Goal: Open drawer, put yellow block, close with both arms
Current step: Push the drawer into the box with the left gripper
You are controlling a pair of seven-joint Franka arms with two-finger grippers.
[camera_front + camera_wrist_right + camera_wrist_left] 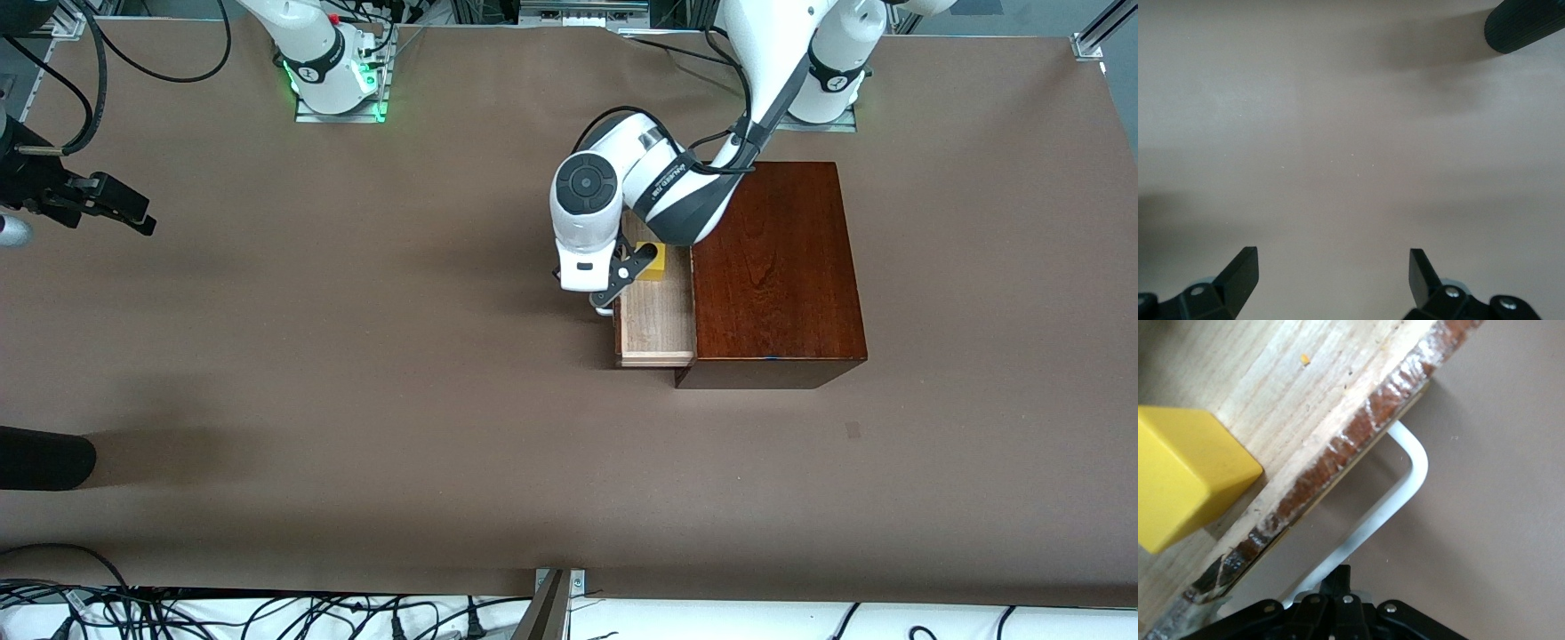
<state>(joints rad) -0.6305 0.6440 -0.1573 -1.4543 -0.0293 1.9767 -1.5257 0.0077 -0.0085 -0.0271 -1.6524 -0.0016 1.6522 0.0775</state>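
The left gripper was shut empty against the drawer's thin, stiff white handle.

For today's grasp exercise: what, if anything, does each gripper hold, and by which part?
The left gripper is shut against the drawer's white handle and holds nothing. The right gripper is open and holds nothing.

Glossy reddish-brown wooden box with visible grain; drawer of pale, matt, unvarnished wood, its dark front edge chipped and shiny; smooth white handle, plastic or painted metal; yellow block, smooth, matt; desk, covered in matt brown sheet; arm casings glossy white.
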